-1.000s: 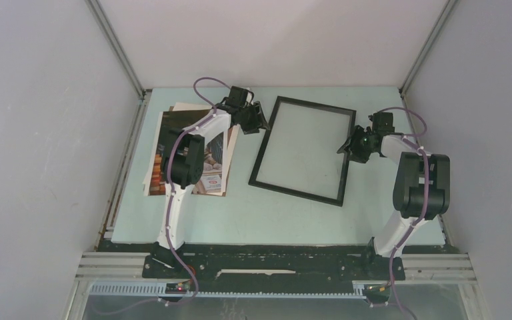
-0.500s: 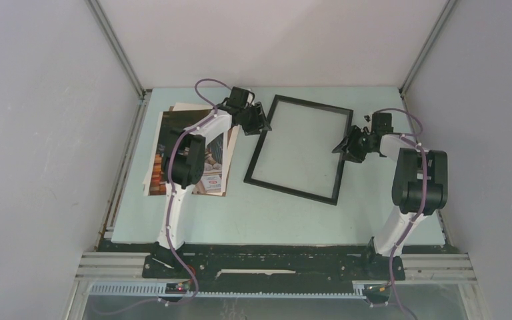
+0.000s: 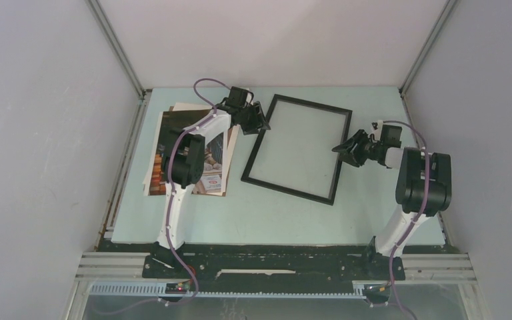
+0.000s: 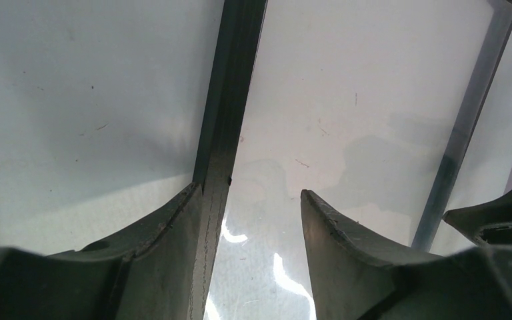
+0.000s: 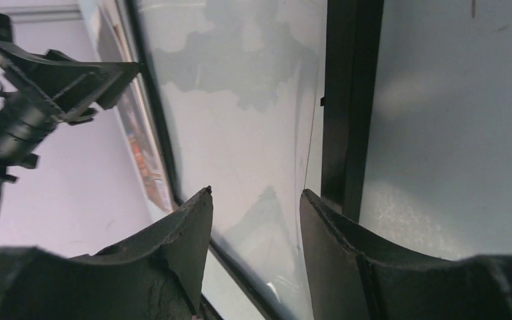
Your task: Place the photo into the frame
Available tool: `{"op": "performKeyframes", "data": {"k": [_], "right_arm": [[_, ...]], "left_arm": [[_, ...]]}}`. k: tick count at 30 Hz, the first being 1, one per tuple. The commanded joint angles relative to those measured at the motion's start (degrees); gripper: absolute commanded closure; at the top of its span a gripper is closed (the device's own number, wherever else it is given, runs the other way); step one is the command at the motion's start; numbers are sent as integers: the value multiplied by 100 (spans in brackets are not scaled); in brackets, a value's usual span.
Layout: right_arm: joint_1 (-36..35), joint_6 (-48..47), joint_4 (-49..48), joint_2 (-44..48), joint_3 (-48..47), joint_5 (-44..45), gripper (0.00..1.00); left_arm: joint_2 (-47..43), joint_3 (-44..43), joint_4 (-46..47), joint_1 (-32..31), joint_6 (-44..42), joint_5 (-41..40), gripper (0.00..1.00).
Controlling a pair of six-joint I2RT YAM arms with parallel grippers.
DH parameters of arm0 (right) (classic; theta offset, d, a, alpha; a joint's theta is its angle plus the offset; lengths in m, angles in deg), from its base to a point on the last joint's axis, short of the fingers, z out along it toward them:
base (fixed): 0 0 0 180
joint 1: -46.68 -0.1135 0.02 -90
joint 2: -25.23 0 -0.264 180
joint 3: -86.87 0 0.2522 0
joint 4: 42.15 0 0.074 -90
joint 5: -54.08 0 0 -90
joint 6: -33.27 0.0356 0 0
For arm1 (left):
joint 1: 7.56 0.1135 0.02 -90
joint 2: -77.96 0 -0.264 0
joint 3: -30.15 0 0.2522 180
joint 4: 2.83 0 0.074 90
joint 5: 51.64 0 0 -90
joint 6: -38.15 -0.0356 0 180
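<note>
Both left fingers and right fingers stand apart, flanking the empty frame. The photo lies to the left of the left fingers, not yet inserted.

A pale green bench fills the bottom of a closed booth. 3 plain matte walls stand around it: a left wall, a back wall and a right wall, all grey-white with a faint lilac cast. Silver metal posts run up the 2 back corners. A black base plate and aluminium rails edge the near side. The light is soft and even.
</note>
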Motion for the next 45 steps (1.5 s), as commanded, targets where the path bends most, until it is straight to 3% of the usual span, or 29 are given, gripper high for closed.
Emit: {"op": "performKeyframes", "data": {"k": [1,4,7,13,19,26,30,34,39,45], "right_arm": [[-31,954,-1407,175,261,-911,42],[-31,1169,-1728,123,343,-981,43],[-31,766,-1153,289,298,-453,43],[-72,1048,-1432,148,289,-731,43],[-1,2560,-3360,-130,849,-1223,44],[43,3500,-4735,-444,1185,-1225,44],[40,3034,-4219,-469,1127,-1015,58],[-53,2182,-2971,-253,925,-509,62],[-265,1711,-2223,-133,654,-149,62],[-362,1446,-1814,22,530,66,54]], "left_arm": [[-7,-189,121,-124,93,310,41],[-14,-188,129,-126,92,297,41],[-41,-177,122,-126,75,279,41],[-66,-156,136,-127,67,285,41],[-108,-125,148,-114,50,261,41],[-154,-80,177,-114,48,228,41],[-156,-72,182,-114,52,226,40],[-156,-70,183,-116,48,222,40],[-174,-54,192,-118,48,215,41],[-200,-37,187,-107,31,214,41]]}}
